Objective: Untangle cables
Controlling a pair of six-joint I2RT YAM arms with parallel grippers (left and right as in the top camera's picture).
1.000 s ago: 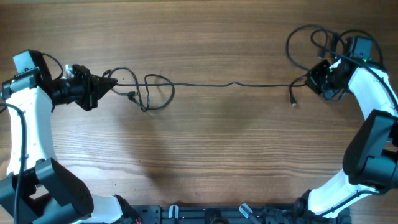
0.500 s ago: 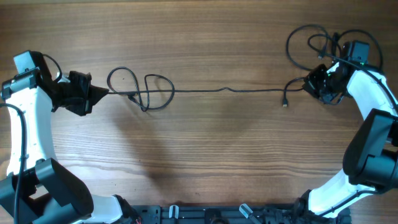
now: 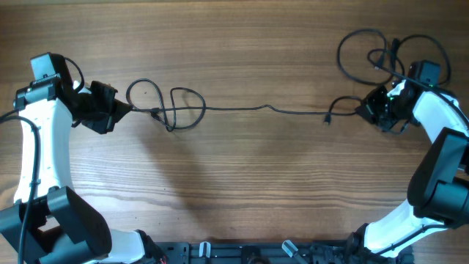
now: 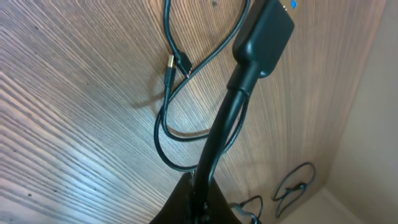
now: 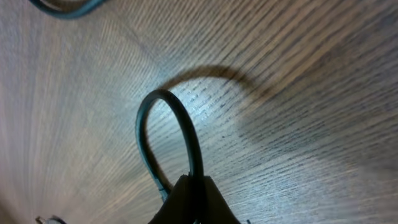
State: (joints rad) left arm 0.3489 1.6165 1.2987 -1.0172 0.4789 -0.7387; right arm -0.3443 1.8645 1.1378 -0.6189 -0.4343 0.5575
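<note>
Cables (image 3: pixel 242 108) strung between left claw (image 3: pixel 126 108) and right claw (image 3: pixel 360 110), both clenched on them, arms bent inward.

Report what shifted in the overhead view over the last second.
The right gripper moved down-frame and slightly left, and the loose small plug on the thin black cable slid left with it. Next to the left gripper, a rounder cable loop opened out. Unchanged: both sets of fingers stay shut on the thin black cable, and the coils at the top right lie as before.
</note>
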